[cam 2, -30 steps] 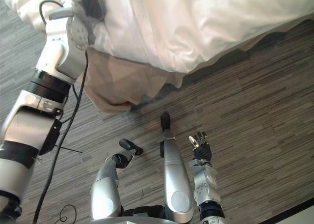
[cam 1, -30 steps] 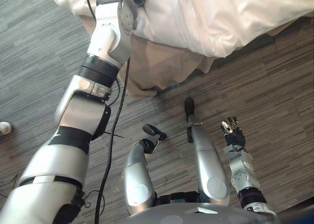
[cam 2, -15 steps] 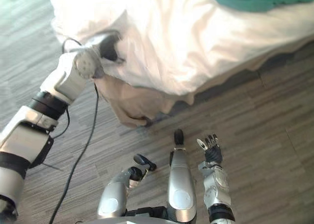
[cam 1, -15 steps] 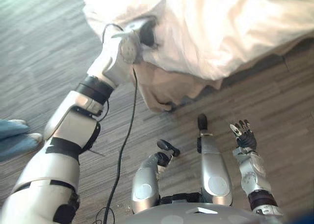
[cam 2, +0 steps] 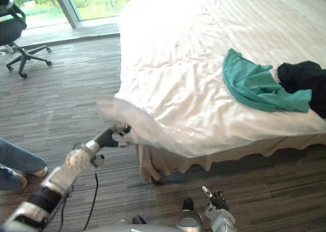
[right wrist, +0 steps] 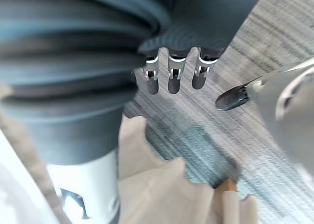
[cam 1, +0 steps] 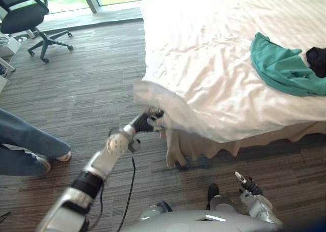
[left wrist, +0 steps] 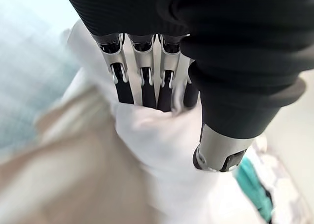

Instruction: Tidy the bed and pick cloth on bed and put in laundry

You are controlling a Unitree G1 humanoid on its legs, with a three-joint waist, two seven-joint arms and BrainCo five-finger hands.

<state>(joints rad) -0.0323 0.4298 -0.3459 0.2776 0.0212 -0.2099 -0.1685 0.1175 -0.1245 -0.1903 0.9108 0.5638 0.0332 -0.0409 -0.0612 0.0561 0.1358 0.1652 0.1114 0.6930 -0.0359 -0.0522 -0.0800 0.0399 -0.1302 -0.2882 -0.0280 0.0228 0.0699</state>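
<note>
The teal cloth (cam 1: 282,64) lies on the bed (cam 1: 204,33) beside a dark cloth (cam 2: 303,79), well apart from the left hand (cam 1: 149,121), curled round the white sheet (cam 1: 147,92) corner; a hard tug might drag both off. The right hand (cam 1: 247,183) hangs low, fingers relaxed

One bed (cam 2: 244,18) is here, with one white cover (cam 1: 204,105) spread over it and one beige skirt (cam 1: 204,143) round its base. Two cloths lie on top: one teal cloth (cam 2: 249,84) and one dark cloth (cam 2: 303,79). There is one office chair (cam 1: 23,13) and one person, seen as two legs in jeans (cam 1: 20,138). Two robot hands show: one left hand (cam 1: 147,121) and one right hand (cam 1: 247,183).
</note>
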